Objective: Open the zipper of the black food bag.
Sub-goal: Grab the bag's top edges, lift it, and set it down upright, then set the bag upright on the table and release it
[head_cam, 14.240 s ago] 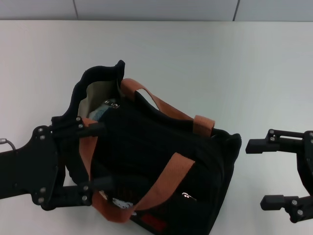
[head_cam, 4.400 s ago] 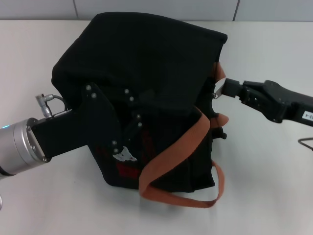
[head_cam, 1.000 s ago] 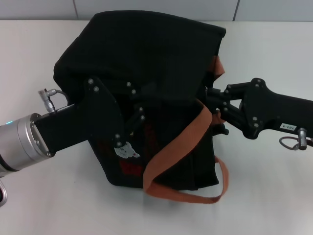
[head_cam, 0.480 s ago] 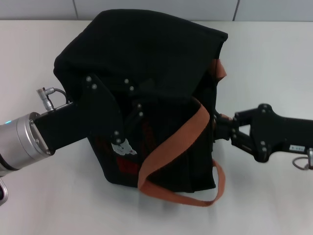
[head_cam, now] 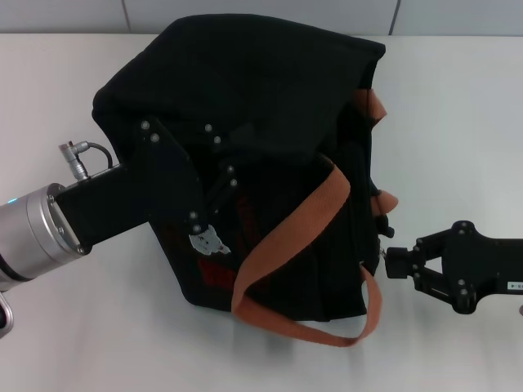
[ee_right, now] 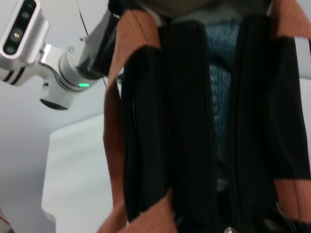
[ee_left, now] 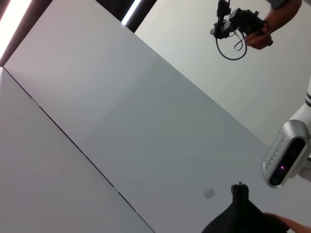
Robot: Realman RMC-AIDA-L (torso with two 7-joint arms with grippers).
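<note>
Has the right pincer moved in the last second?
Yes. The right pincer has slid down the boxy black fabric food bag mouth, toward its bottom corner nearest the robot.

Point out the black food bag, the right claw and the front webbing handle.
black food bag (head_cam: pixel 261 90): head view, its upper fabric panel.
right claw (head_cam: pixel 391 263): head view, its tips at the bag's edge.
front webbing handle (head_cam: pixel 290 237): head view, mid-strap.

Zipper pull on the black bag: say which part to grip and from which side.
Pinch the small silver pull from the robot's right. The black food bag lies tipped with its mouth facing that way, so the pull sticks out at the mouth's near corner. The right gripper is closed on it there; the left gripper braces the bag's front.
</note>
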